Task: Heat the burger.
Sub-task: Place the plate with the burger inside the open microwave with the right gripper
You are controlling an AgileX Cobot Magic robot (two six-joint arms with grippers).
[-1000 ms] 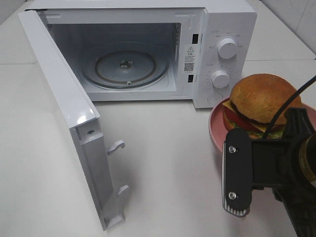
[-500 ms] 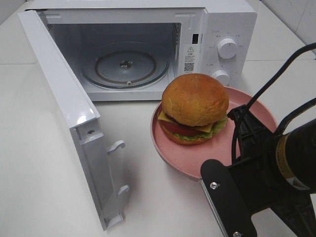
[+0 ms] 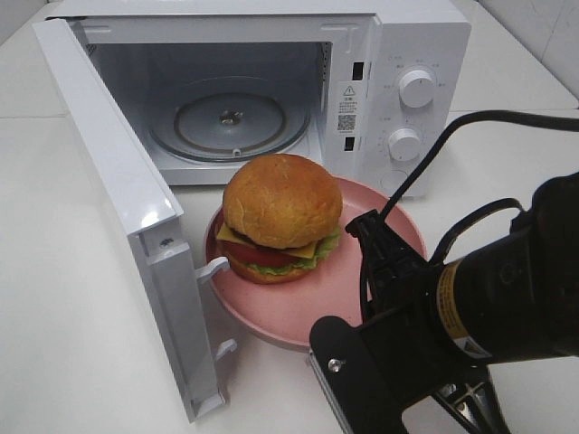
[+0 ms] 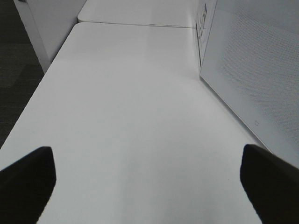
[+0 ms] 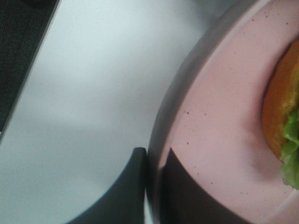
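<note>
Right gripper (image 5: 152, 161) clenched on pink plate's (image 3: 308, 297) near rim so burger (image 3: 282, 212) rides level before open microwave (image 3: 398, 54), door (image 3: 109, 163) swung left for access. Left gripper (image 4: 147, 161) released, idle.

burger (image 3: 282, 212) 1 | plate (image 3: 298, 306) 1 | microwave (image 3: 425, 36) 1 | knobs (image 3: 417, 88) 2

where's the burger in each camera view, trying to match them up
Exterior high: the burger sits mid-frame on the pink plate, in front of the open microwave.
Left wrist: not in it.
Right wrist: only a sliver of the burger, bun and lettuce, cut off by the frame edge, on the pink plate.
Shared landmark: the white table, in all three.
</note>
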